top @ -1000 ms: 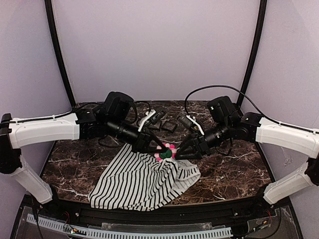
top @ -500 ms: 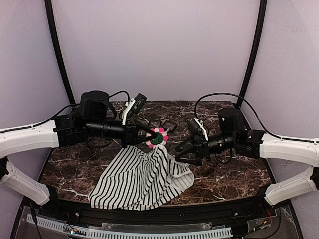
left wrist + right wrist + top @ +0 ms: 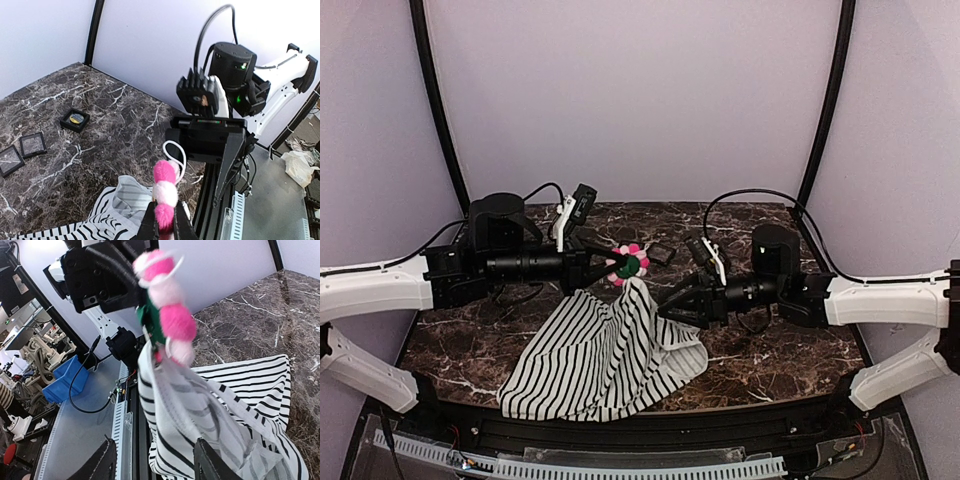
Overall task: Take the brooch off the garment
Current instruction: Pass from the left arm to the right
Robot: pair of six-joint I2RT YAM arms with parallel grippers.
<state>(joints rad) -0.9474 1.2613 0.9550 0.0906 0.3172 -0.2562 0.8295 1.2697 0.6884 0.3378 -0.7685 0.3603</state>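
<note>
The brooch (image 3: 631, 262), a flower of pink and white pompoms round a green centre, hangs above the table with my left gripper (image 3: 615, 265) shut on it. In the left wrist view the fingertips (image 3: 172, 227) pinch its lowest pink petal (image 3: 165, 212). The garment (image 3: 600, 360), white with black stripes, is still attached to the brooch (image 3: 165, 305) and drapes from it down to the table. My right gripper (image 3: 667, 305) is open just right of the hanging cloth. Its fingers (image 3: 210, 462) are wide apart, with the garment (image 3: 200, 410) hanging in front of them.
Several small black square frames (image 3: 75, 120) lie on the marble table (image 3: 770, 350) behind the arms, one near the brooch (image 3: 660, 252). Purple walls close in the back and sides. The black front rail (image 3: 620, 430) runs below the garment's hem.
My left gripper has lifted the brooch up and back to the left, and the garment's corner has risen with it. The right gripper is still close to the cloth and at about the same height.
</note>
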